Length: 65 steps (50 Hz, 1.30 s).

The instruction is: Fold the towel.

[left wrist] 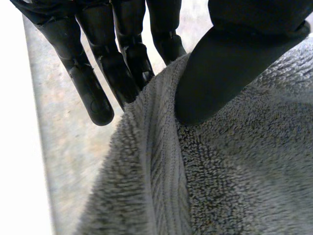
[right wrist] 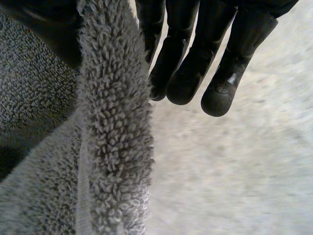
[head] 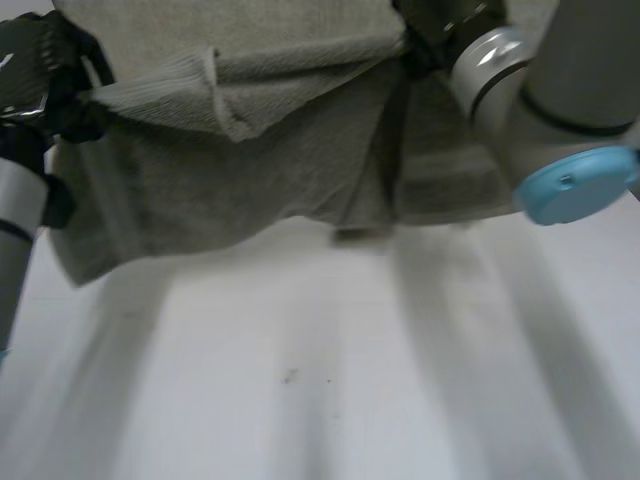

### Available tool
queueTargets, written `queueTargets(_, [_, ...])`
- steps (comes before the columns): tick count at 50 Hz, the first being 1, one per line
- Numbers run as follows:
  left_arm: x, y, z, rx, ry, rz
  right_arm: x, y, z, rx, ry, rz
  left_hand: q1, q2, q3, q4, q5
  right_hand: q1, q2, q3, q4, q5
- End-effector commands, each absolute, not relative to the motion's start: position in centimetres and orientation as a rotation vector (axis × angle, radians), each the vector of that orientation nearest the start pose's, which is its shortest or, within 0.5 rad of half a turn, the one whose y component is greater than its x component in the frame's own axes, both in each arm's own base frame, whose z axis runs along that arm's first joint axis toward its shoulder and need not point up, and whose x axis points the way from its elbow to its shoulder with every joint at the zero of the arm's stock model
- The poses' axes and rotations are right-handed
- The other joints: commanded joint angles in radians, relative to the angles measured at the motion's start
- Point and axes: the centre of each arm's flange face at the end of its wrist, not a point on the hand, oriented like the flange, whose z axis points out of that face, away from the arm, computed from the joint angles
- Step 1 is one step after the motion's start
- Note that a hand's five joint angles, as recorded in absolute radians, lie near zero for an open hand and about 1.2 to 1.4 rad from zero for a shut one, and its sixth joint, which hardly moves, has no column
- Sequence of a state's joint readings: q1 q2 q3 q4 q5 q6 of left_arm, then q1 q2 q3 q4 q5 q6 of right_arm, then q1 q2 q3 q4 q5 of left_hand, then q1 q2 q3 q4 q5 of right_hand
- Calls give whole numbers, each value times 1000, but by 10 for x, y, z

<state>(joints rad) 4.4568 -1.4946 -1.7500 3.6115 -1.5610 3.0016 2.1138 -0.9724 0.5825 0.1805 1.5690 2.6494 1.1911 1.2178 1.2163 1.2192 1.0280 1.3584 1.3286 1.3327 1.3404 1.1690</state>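
A grey towel hangs above the white table, stretched between both hands, with a fold lying across its upper part. My left hand grips its left end. In the left wrist view the thumb presses the towel's banded edge against the fingers. My right hand holds the towel's right end. In the right wrist view the towel's fluffy edge runs between the thumb and the fingers, pinched there.
The right arm's grey joint and light-blue cap stand in front of the towel's right end. The left forearm rises beside the towel's left edge. The towel's lower edge hangs just over the table.
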Motion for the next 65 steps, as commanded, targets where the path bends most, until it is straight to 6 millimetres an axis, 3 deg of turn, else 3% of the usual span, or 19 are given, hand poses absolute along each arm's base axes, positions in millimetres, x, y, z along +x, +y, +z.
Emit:
queueTargets(1, [-245,-276,312,139,2063,-2943,311,-294,401,-960,1701,-2521,205,178,180,177,194,38,68,64,56,53])
queueTargets(5, [-252,-279,295,144,2134,-2894,308,-288,394,-999,1738,-2476,205,178,180,177,194,38,68,64,56,53])
queueTargets(8, [-254,-284,271,140,2221,-2808,310,-283,365,-1094,1834,-2355,205,178,180,177,194,38,68,64,56,53])
queueTargets(10, [-255,-284,258,148,2271,-2759,312,-277,326,-1226,1933,-2197,205,178,180,177,194,38,68,64,56,53])
queueTargets(11, [-255,-283,240,158,2337,-2686,312,-277,326,-1227,1933,-2196,205,178,180,177,194,38,68,64,56,53])
queueTargets(13, [-255,-281,223,175,2395,-2620,312,-268,281,-1341,2025,-2014,205,178,180,177,194,38,68,64,56,53])
queueTargets(16, [-253,-277,193,196,2497,-2489,312,-263,253,-1396,2081,-1901,205,178,180,177,194,38,68,64,56,53])
queueTargets(18, [-251,-274,177,206,2544,-2419,308,-251,206,-1473,2178,-1690,205,178,180,177,194,38,68,64,56,53])
queueTargets(23, [-244,-263,144,218,2657,-2237,301,-238,162,-1519,2258,-1522,205,178,180,177,194,38,68,64,56,53])
queueTargets(27, [-240,-257,141,219,2674,-2204,297,-236,156,-1496,2264,-1534,205,178,180,177,194,38,68,64,56,53])
queueTargets(28, [-239,-254,141,219,2680,-2195,296,-237,158,-1479,2263,-1550,110,83,84,82,98,13,43,38,31,28])
queueTargets(29, [-237,-253,145,215,2674,-2204,295,-236,161,-1467,2254,-1574,-74,-101,-100,-102,-86,-426,-397,-401,-408,-412])
queueTargets(30, [-237,-253,145,215,2674,-2204,295,-236,161,-1467,2254,-1575,-76,-103,-101,-104,-88,-431,-401,-405,-413,-416])
queueTargets(31, [-235,-252,151,210,2663,-2219,294,-235,165,-1448,2246,-1598,-387,-414,-412,-415,-399,-809,-779,-783,-791,-794])
queueTargets(34, [-233,-246,161,231,2640,-2233,293,-234,170,-1376,2239,-1631,-803,-829,-828,-831,-814,-985,-956,-960,-967,-971])
queueTargets(37, [-233,-240,173,298,2598,-2247,292,-232,169,-1280,2242,-1631,-971,-998,-996,-999,-983,-1006,-976,-981,-988,-991])
queueTargets(47, [-250,-221,197,553,2486,-2347,278,-209,151,-1195,2277,-1497,-951,-978,-976,-979,-963,-1012,-982,-986,-994,-997])
queueTargets(54, [-268,-212,200,682,2495,-2394,254,-211,152,-1121,2296,-1575,-919,-946,-944,-947,-930,-1056,-1026,-1030,-1038,-1041])
queueTargets(65, [-321,-204,169,887,2579,-2300,227,-213,142,-1025,2355,-1643,-784,-811,-809,-812,-795,-1184,-1154,-1158,-1166,-1169])
